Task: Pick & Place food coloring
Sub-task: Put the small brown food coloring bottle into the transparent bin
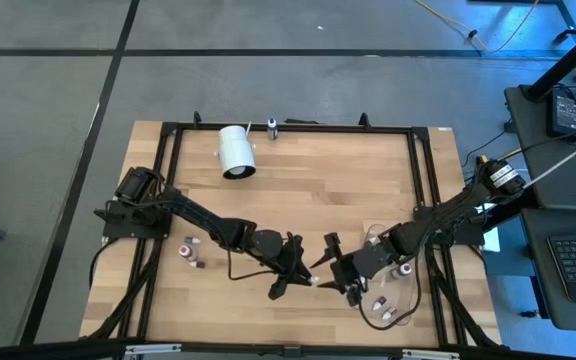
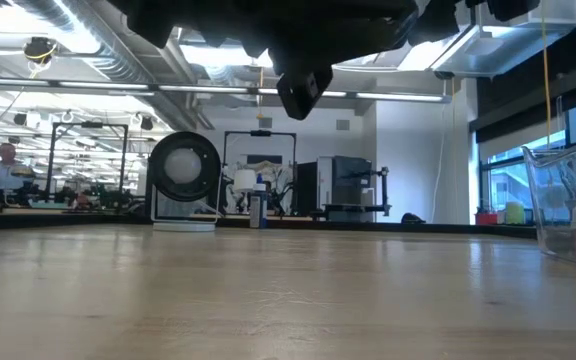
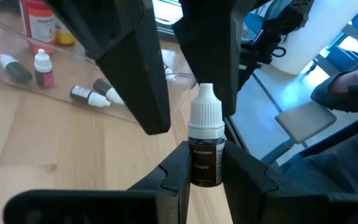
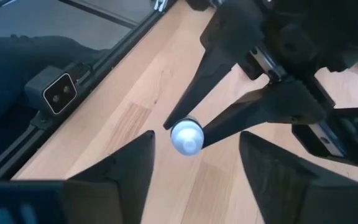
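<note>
**Left gripper pinches a brown dropper bottle as the right gripper faces it**

Left gripper [image 3: 205, 171] is pressed onto a small dark bottle [image 3: 205, 146] with a white cap, gripping its labelled body between the two fingers; the left wrist view shows the label and upright cap, while the right wrist view shows only the round white cap top [image 4: 186, 136] end-on between those fingers; from overhead the bottle is a pale speck [image 1: 315, 281] at the tips. Right gripper [image 4: 194, 163] sits just across from it, fingers spread wide with the cap in the gap ahead of them; in the high view the two grippers nearly meet [image 1: 340, 275]. Beyond the held bottle, the left wrist view picks out several more bottles [image 3: 91, 96] lying in a clear tray [image 3: 61, 99]; overhead, the tray [image 1: 373, 236] lies beside the right arm. Two further bottles [image 1: 191, 254] stand behind the left gripper, beside its arm. A white cylinder [image 1: 236, 151] lies well away on the wooden table [image 1: 318, 190]; the low view shows it end-on [image 2: 184, 170].
</note>
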Controlling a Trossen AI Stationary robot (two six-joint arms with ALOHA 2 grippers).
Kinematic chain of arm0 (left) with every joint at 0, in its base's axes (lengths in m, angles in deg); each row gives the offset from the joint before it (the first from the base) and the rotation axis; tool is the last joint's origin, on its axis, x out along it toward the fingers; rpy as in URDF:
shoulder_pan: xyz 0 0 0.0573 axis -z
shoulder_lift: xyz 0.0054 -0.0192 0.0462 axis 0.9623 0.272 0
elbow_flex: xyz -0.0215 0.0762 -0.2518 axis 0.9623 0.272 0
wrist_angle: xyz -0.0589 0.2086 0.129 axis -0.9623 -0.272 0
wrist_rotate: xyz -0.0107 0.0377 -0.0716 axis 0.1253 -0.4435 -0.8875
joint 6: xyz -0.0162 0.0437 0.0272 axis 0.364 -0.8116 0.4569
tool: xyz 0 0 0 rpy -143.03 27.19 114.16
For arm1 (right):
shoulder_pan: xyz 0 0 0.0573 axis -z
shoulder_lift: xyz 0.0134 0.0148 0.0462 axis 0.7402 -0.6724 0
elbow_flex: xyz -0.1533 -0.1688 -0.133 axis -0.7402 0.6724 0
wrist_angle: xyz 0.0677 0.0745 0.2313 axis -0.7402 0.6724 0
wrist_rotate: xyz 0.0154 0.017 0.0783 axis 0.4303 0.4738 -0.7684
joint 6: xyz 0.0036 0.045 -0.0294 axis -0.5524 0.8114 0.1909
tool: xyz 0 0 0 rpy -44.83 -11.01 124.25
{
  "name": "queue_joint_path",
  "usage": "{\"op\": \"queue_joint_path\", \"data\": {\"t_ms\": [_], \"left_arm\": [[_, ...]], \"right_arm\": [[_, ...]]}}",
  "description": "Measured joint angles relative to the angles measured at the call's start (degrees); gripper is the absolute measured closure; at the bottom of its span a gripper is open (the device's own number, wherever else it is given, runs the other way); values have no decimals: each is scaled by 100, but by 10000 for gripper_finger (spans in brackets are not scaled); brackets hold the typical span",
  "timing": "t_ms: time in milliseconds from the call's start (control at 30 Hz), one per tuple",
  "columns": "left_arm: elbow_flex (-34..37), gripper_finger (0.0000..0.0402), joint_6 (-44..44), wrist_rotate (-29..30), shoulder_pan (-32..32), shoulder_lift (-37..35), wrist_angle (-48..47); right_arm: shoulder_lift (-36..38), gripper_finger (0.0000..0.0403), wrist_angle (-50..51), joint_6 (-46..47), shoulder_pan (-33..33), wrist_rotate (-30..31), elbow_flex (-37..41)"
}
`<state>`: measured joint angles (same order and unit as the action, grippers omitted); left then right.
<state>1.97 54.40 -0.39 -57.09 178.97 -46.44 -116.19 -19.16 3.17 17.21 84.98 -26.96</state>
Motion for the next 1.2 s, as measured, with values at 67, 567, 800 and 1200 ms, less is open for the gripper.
{"op": "queue_joint_path", "data": {"t_ms": [67, 567, 800, 1200], "left_arm": [[0, 329, 0, 0, 2, 0, 4], [3, 329, -5, 31, 0, 0, 2], [4, 329, -151, 55, 2, 0, -2], [4, 308, 41, 63, 2, -4, -2]], "right_arm": [[0, 190, 24, 15, 0, 1, 0], [0, 320, 55, 12, -2, -58, 0], [0, 351, 55, 3, -13, -61, 0], [0, 345, 55, 88, -15, -56, 0]]}}
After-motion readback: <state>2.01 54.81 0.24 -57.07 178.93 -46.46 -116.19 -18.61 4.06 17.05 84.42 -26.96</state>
